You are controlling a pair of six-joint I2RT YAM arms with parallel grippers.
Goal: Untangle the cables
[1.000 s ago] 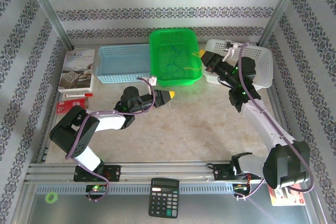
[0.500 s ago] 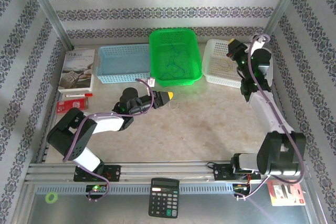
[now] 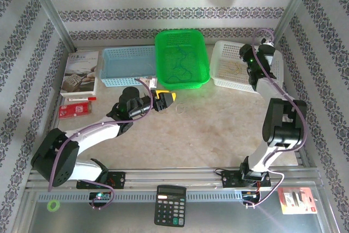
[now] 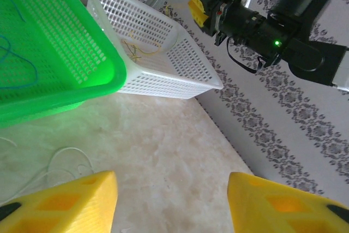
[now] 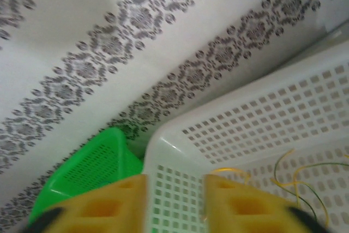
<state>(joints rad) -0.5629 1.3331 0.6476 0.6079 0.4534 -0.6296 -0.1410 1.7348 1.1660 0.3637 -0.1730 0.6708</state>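
Right in front of the left gripper, the white cable lies loose on the table. Those jaws just spread and hold nothing. Further out, the blue cable sits in the green basket. Beyond that, the right gripper has swung over the white basket and parted, empty, with the yellow cable below it. Looks like all three are separated now.

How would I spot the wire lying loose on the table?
Find the green basket in the middle of the back row. On the table just before it lies a thin pale loop. Unlike the blue wires and yellow wires, it sits outside any basket.
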